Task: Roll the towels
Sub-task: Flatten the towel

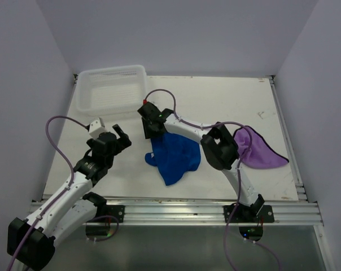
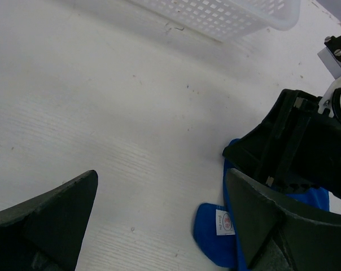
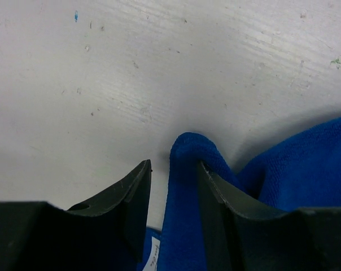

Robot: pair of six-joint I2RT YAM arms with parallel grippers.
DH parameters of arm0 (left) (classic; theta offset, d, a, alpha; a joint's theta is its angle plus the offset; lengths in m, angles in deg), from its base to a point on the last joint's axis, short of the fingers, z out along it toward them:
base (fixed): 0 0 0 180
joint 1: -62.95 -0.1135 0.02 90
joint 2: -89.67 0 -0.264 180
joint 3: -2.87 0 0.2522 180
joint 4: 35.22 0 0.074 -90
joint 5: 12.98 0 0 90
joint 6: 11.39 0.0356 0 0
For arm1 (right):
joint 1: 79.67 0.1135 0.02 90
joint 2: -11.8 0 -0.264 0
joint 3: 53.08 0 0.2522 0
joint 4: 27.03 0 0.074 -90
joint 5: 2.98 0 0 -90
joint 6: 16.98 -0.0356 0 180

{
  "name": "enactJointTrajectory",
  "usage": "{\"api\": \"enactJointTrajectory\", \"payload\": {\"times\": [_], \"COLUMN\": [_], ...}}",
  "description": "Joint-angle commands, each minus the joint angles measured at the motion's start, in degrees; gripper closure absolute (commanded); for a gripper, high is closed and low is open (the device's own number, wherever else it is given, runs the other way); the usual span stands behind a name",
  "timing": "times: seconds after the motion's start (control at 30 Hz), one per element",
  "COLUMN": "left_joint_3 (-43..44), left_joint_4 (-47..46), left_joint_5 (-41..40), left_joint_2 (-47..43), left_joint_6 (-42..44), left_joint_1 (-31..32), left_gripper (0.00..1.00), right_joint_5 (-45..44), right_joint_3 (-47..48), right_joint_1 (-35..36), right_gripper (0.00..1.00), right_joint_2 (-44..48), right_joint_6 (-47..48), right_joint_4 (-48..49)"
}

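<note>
The royal blue towel (image 1: 173,155) lies crumpled at the middle of the table. My right gripper (image 1: 151,130) is down at its far left corner. In the right wrist view a raised fold of the blue towel (image 3: 306,164) stands between the fingers of that gripper (image 3: 174,164). The fold leans on the right finger, and a gap shows at the left finger. The light purple towel (image 1: 261,151) lies spread to the right, partly behind the right arm. My left gripper (image 1: 121,135) hangs wide open left of the blue towel (image 2: 213,226), with nothing between its fingers (image 2: 159,175).
A white mesh basket (image 1: 111,87) stands at the back left of the table, and its edge (image 2: 232,14) shows in the left wrist view. Grey walls close in the table on three sides. A metal rail runs along the near edge.
</note>
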Motion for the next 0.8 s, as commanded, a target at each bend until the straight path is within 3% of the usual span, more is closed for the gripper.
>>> {"api": "enactJointTrajectory", "payload": {"times": [0.0, 0.33, 0.6, 0.77], "left_joint_3": [-0.4, -1.9, -3.5, -6.6], "left_joint_4": [-1.3, -1.3, -2.0, -5.7], "left_joint_5": [0.1, 0.9, 2.6, 8.3], "left_joint_2": [-0.6, -0.6, -1.0, -1.8], "left_joint_6": [-0.2, -0.7, -0.7, 1.1], "left_joint_1": [0.0, 0.1, 0.1, 0.1], "left_gripper": [0.00, 0.00, 0.01, 0.01], "right_joint_5": [-0.9, -8.5, -6.7, -4.8], "right_joint_3": [4.9, 5.7, 0.0, 2.1], "right_joint_1": [0.3, 2.0, 2.1, 1.6], "right_gripper": [0.58, 0.62, 0.82, 0.99], "right_joint_2": [-2.0, -6.0, -4.3, -2.9], "right_joint_6": [-0.3, 0.8, -0.3, -0.2], "right_joint_4": [-2.6, -6.9, -4.2, -4.2]}}
